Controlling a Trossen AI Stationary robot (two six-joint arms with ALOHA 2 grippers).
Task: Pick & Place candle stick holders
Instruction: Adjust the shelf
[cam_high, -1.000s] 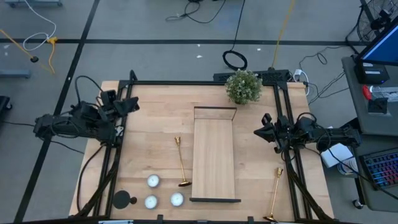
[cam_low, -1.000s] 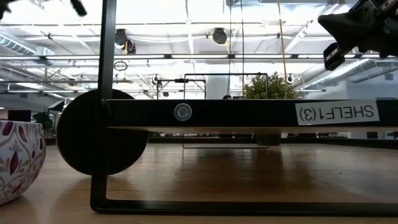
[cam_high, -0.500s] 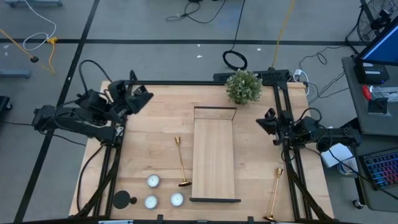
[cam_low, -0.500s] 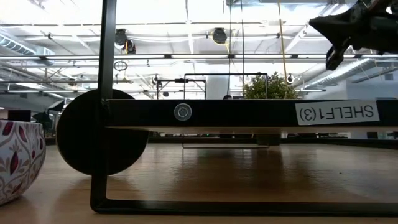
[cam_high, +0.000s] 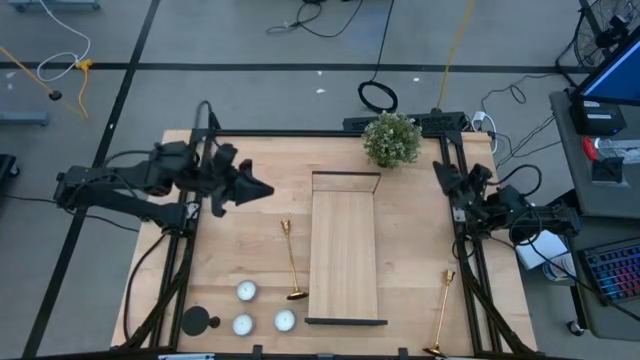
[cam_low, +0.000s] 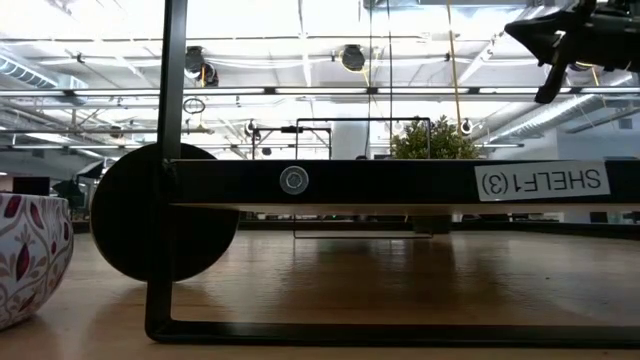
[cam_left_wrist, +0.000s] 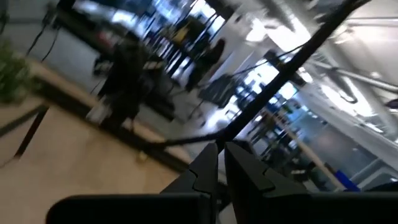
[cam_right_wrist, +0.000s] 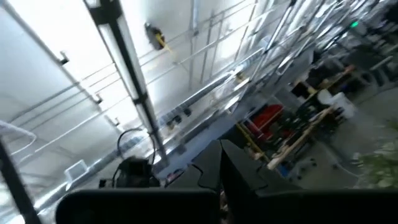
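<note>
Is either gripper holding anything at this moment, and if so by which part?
Nothing is held. The left gripper and the right gripper are both shut on nothing, above the table.

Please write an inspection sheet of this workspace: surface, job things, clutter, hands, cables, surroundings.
Surface: wooden table, with a long wooden stand on it.
Job's things: gold holder lying left of the stand; second gold holder lying at the right edge; black holder at the near left corner.
Clutter: three white candles; plant at the far edge; patterned bowl.
Hands: left hand shut, empty, over the table's left part; right hand shut, empty, at the right edge.
Cables: several on the floor.
Surroundings: keyboard on the right.
</note>
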